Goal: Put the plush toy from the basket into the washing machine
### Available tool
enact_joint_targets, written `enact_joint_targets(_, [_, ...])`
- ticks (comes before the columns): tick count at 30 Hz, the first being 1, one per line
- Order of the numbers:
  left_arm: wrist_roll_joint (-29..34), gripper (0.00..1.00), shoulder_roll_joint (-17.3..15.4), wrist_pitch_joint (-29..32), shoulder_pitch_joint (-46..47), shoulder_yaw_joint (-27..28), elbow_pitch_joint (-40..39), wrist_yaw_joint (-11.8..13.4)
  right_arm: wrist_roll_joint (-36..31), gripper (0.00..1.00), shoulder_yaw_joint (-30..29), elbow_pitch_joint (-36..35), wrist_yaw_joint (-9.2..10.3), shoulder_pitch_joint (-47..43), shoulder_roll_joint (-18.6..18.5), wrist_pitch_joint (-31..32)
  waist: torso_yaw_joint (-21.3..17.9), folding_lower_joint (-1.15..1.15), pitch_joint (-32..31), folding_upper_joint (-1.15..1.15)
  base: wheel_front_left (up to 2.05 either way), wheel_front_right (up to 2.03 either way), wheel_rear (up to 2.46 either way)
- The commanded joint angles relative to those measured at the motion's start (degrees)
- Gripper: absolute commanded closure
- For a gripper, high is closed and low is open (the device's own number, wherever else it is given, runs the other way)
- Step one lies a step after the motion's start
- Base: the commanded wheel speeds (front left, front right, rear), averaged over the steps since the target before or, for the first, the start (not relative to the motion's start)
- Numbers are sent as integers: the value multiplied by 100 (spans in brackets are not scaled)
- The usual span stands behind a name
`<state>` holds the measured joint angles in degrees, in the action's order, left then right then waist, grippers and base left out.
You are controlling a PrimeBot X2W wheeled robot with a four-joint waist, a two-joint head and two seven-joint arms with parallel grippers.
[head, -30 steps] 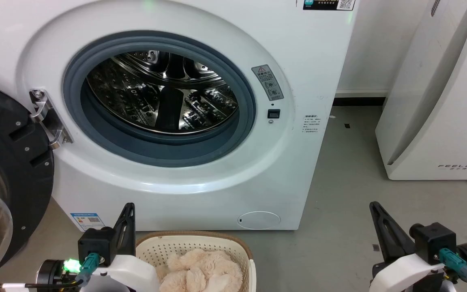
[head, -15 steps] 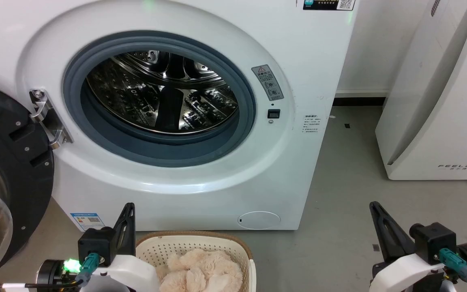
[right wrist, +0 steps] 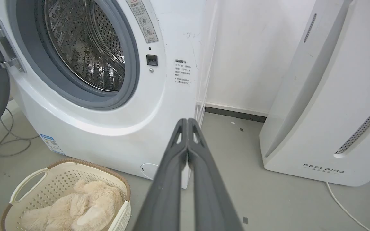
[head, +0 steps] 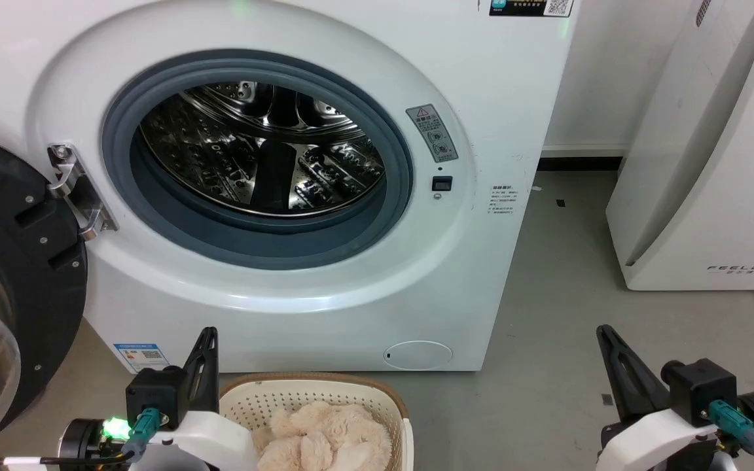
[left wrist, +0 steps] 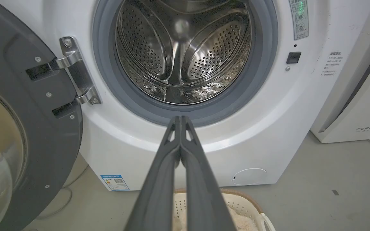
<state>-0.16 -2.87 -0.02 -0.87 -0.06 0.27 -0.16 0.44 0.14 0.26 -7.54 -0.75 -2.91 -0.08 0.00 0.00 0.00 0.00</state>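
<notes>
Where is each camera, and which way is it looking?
Head view: on the head, looking down at the washing machine and basket; left gripper and right gripper show low.
Left wrist view: on that wrist, facing the drum; its shut fingers show.
Right wrist view: on that wrist, facing the FEELBIRD appliance; shut fingers too.
All share the basket.

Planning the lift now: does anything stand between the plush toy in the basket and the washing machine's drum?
Nothing visible does. The door is swung wide open to the robot's left, the drum's mouth is unblocked, and the plush toy lies uncovered in the basket on the floor before the washing machine.
</notes>
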Motion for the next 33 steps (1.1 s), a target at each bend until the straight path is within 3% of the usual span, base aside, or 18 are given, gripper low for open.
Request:
enact_joint_targets(1, [16, 100, 0, 2, 87, 6, -27, 16, -44, 100, -14, -26, 5, 75, 3, 8, 0, 0, 0, 0, 0, 0, 0])
enact_joint_targets(33, [16, 100, 0, 2, 87, 6, -27, 16, -44, 100, -14, -26, 5, 75, 3, 8, 0, 0, 0, 0, 0, 0, 0])
